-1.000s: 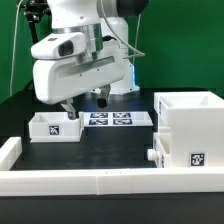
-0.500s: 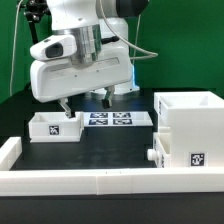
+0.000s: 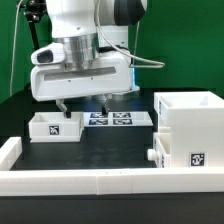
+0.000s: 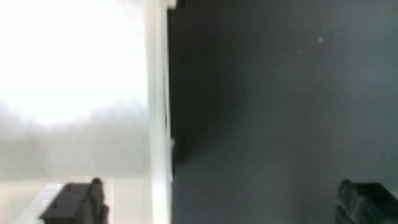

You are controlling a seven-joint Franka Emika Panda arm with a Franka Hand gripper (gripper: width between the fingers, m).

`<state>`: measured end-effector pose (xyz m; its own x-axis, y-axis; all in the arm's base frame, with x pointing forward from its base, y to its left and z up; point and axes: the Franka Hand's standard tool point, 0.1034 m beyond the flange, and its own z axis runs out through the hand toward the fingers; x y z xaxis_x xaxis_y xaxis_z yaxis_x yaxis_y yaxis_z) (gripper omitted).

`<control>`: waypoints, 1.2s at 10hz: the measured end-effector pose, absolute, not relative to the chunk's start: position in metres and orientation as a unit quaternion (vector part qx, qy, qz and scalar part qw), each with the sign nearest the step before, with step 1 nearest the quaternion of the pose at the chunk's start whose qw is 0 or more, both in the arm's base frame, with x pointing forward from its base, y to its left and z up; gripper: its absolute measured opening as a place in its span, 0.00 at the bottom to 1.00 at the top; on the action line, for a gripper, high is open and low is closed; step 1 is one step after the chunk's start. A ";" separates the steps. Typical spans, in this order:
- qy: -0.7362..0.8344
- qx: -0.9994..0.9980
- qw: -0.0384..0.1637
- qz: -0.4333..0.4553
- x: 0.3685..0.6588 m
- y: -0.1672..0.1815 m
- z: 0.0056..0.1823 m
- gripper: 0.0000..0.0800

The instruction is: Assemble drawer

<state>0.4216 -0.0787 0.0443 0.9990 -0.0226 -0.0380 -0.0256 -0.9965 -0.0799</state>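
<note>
The drawer housing (image 3: 190,130) is a tall white box with a tag, standing at the exterior view's right. One knobbed tray (image 3: 156,153) sticks out of its lower side. The other small tray (image 3: 55,127), with a tag on its front, lies loose at the exterior view's left. My gripper (image 3: 83,103) hangs open and empty above the table, between the loose tray and the marker board. In the wrist view my gripper (image 4: 222,205) has its two dark fingertips (image 4: 75,202) wide apart. They span a blurred white surface (image 4: 80,90) and the dark table (image 4: 285,100).
The marker board (image 3: 110,119) lies flat behind the gripper. A long low white border wall (image 3: 100,181) runs along the front and turns back at the exterior view's left (image 3: 8,152). A green backdrop stands behind.
The hand has turned about its upright axis and now faces the camera squarely. The fingers stay open at about the same height. No part has moved.
</note>
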 end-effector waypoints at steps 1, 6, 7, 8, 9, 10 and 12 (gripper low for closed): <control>0.012 -0.999 0.037 0.014 0.416 -0.079 0.041 0.81; -0.002 -0.999 0.034 0.010 0.404 -0.078 0.035 0.81; -0.002 -0.999 0.034 0.010 0.404 -0.078 0.035 0.81; -0.002 -0.999 0.034 0.010 0.404 -0.078 0.035 0.81; 0.012 -0.999 0.031 0.008 0.403 -0.076 0.035 0.81; 0.031 -0.999 0.026 0.009 0.397 -0.070 0.031 0.81; 0.038 -0.999 0.018 0.005 0.386 -0.077 0.017 0.81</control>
